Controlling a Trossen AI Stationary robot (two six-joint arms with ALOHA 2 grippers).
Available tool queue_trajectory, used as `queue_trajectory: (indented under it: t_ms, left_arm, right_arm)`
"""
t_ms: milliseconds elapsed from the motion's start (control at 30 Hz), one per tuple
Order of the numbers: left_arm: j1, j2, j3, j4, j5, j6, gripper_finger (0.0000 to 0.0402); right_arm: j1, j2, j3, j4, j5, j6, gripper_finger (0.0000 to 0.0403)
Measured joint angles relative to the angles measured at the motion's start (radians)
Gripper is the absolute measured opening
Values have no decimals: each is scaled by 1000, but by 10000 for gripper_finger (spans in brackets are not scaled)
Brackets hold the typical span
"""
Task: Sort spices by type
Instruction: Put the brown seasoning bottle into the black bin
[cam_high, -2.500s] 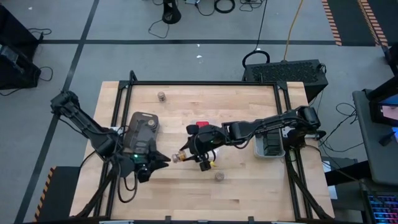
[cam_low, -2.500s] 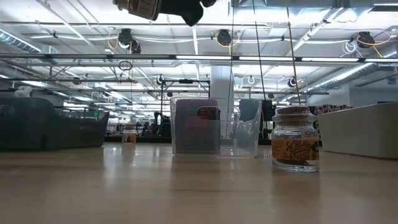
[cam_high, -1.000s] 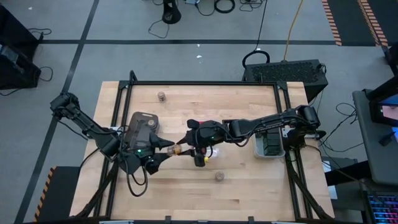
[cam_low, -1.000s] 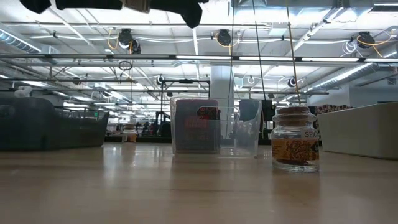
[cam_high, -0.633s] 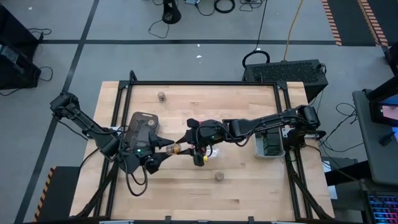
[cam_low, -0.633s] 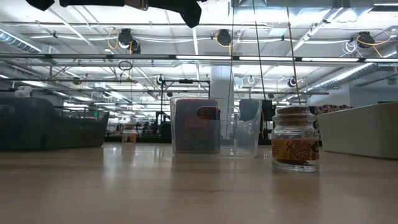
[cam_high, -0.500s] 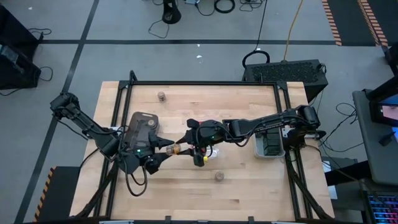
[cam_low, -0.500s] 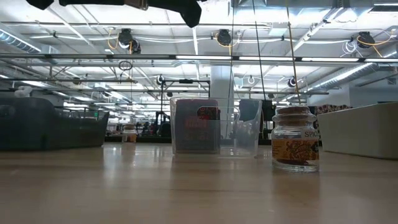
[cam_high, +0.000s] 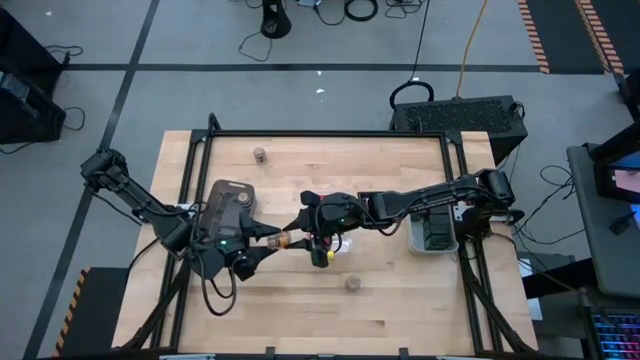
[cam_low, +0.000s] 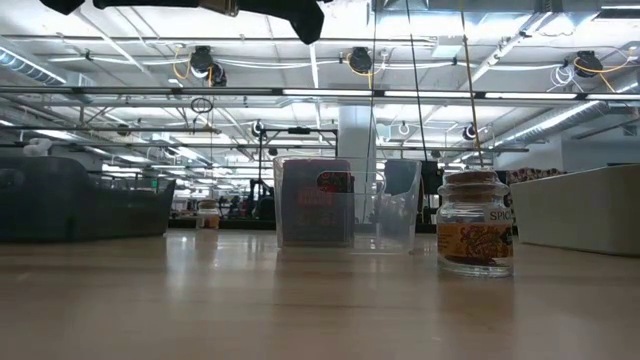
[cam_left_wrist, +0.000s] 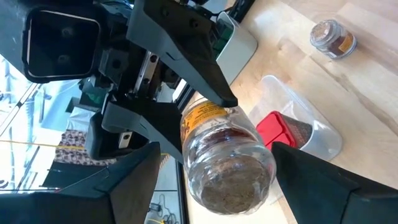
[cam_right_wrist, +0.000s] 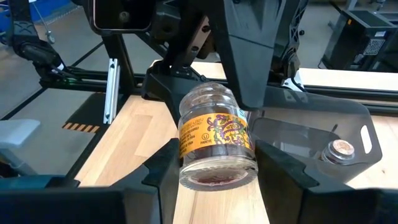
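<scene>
- Jar (cam_high: 283, 240) of brownish spice, small and round with a yellow label, is in the air above the middle of the tabletop (cam_high: 400, 300), between the two hands.
- Right hand (cam_high: 292, 236) is closed on this jar; in the right wrist view its two dark fingers (cam_right_wrist: 168, 180) press the glass from both sides.
- Left hand (cam_high: 262, 243) stands wide open around the same jar; in the left wrist view the fingers (cam_left_wrist: 134, 186) are apart from the glass on each side and do not seem to touch it.
- Grey tray (cam_high: 228, 197) lies near the left edge of the tabletop, and one small jar (cam_right_wrist: 340, 149) stands inside it.
- Clear tray (cam_left_wrist: 323, 134) near the middle holds a red box (cam_left_wrist: 273, 130).
- Light grey solid-walled tray (cam_high: 432, 232) by the right edge holds dark things; I cannot tell what they are.
- One more jar (cam_high: 259, 154) stands near the far edge, and another jar (cam_high: 352, 283) stands near the front edge, right of the middle.
- Left arm (cam_high: 140, 205) reaches in from the left edge, and the right arm (cam_high: 440, 198) stretches long from the right edge.
- Tabletop is light wood in a black frame; the floor around is grey with cables, and the low view shows a big hall with lamps on the ceiling.
</scene>
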Motion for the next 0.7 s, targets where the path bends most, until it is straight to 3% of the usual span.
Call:
queue_trajectory:
  t_ms: [700]
  left_arm:
    - [0,0,0,-1,6,0,207]
  right_arm:
    - [0,0,0,1,0,-4,157]
